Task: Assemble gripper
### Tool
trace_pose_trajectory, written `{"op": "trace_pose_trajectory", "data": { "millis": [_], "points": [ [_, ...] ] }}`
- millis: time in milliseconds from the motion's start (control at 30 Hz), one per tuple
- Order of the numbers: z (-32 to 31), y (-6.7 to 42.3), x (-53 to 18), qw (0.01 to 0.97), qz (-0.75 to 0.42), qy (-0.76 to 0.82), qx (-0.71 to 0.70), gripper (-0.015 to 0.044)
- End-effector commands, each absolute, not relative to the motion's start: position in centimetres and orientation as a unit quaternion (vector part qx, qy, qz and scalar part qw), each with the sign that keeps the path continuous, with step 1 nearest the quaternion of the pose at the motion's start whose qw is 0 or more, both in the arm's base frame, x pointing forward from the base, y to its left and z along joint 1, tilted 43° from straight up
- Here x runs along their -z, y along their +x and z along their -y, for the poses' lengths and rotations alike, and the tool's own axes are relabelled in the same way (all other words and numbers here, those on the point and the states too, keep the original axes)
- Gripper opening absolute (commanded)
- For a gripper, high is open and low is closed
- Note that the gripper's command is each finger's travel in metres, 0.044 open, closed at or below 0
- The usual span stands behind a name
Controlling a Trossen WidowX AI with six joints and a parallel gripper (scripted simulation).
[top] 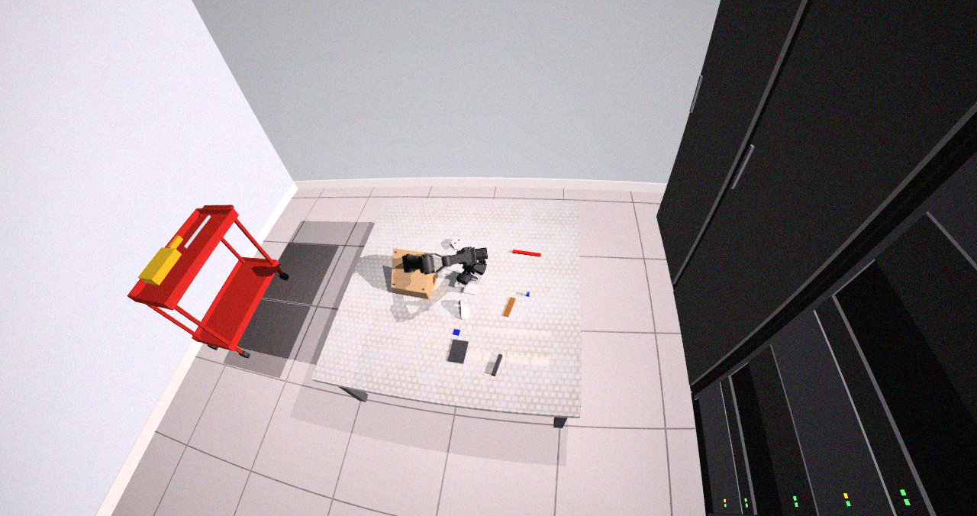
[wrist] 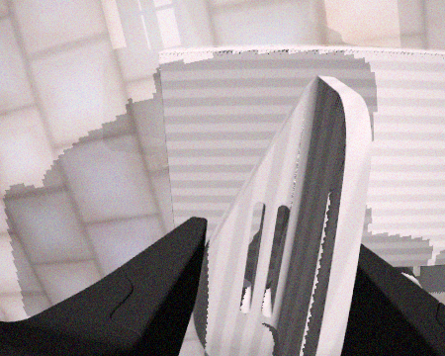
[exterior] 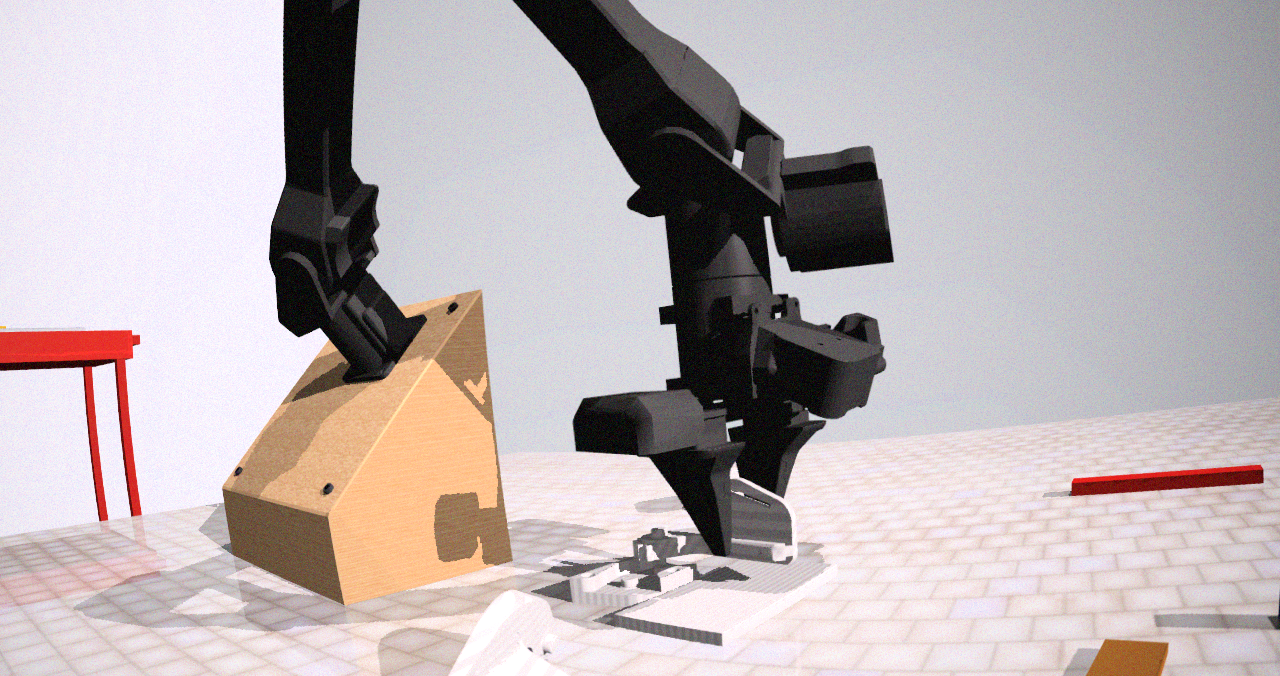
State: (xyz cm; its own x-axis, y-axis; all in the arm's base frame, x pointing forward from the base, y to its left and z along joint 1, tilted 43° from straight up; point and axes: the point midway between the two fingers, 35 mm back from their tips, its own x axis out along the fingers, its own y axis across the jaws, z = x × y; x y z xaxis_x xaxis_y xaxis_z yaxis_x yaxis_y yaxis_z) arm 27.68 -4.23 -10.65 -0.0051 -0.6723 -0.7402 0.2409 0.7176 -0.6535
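My gripper (exterior: pixel 748 529) (wrist: pixel 269 241) is shut on a white jaw (exterior: pixel 768 529) (wrist: pixel 356 129), whose tall slotted finger stands upright between the fingertips. The jaw is low over the white gripper base (exterior: pixel 707 616) (wrist: pixel 415 148). Its geared end is at the base's walled pin area; whether it is down on a pin cannot be told. The other jaw (exterior: pixel 510 627) (top: pixel 462 309) lies on the table in front of the base. A small white part (top: pixel 456 243), apparently the housing plate, lies behind the arm. It is hidden in the exterior view.
The arm stands on a wooden wedge block (top: pixel 411 282) (exterior: pixel 420 484) left of the base. A red bar (top: pixel 527 253) (exterior: pixel 1168 479), an orange block (top: pixel 509 306) (exterior: pixel 1129 658), small blue pieces (top: pixel 456 332) (top: pixel 527 293), a dark square (top: pixel 457 351) and a dark bar (top: pixel 496 365) lie about.
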Motion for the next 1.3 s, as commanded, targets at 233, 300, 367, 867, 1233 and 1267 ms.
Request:
{"op": "trace_pose_trajectory", "data": {
  "millis": [233, 300, 367, 867, 1233, 1267],
  "points": [
    [4.54, 27.69, 10.85, 0.684, -0.625, -0.176, 0.334, 0.0134],
    [4.54, 27.69, 10.85, 0.684, -0.625, -0.176, 0.334, 0.0134],
    [4.54, 27.69, 10.85, 0.684, -0.625, -0.176, 0.334, 0.0134],
    [4.79, 27.68, 11.12, 0.684, -0.624, -0.176, 0.334, 0.0134],
    [4.97, 27.68, 11.32, 0.684, -0.624, -0.176, 0.335, 0.0134],
    [5.00, 27.68, 11.34, 0.684, -0.624, -0.176, 0.335, 0.0134]
  ]
}}
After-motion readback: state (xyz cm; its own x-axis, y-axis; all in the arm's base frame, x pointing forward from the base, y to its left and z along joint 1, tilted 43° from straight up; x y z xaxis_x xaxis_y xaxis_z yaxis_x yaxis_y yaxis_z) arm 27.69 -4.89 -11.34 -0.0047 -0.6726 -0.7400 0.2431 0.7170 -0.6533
